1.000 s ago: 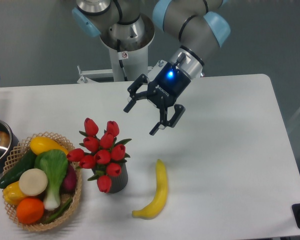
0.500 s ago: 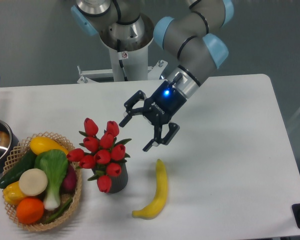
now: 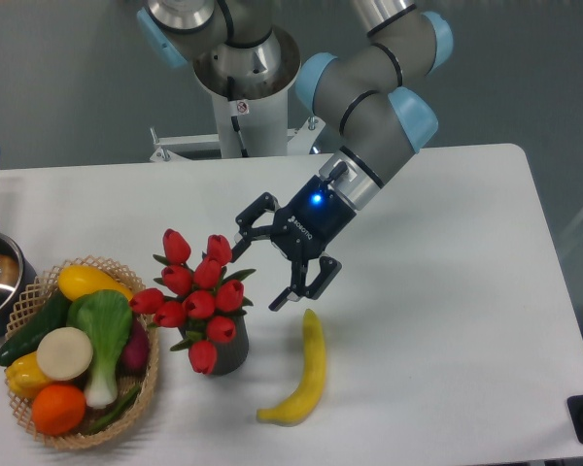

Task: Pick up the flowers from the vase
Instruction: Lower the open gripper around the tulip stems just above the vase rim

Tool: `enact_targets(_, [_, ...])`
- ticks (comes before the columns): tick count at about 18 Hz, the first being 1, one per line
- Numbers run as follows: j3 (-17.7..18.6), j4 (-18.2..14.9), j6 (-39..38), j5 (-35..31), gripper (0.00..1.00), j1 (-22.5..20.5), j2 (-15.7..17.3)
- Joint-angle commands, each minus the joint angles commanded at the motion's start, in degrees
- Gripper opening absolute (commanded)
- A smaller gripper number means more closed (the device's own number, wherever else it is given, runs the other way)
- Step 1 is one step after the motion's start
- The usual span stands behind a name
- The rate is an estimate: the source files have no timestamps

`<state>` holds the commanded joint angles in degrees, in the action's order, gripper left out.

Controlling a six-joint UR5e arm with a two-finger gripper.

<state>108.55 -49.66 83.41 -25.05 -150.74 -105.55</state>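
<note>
Gripper (image 3: 260,268) spread wide, holding nothing, tilted toward flowers (image 3: 197,291); upper finger (image 3: 250,221) just beside top-right bud, contact unclear; lower finger (image 3: 306,282) above banana (image 3: 303,374). Flowers sit upright in vase (image 3: 228,354) on table (image 3: 447,291), next to basket (image 3: 39,291).

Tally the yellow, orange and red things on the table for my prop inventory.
Yellow: 3, banana, squash, pepper.
Orange: 1, orange.
Red: 1, flowers in the vase.
Total: 5.
</note>
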Motion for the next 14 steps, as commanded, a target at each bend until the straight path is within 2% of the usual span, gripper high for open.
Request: enact_targets(14, [-0.4,0.2,0.2,-0.5,1.00,3.0,-2.6])
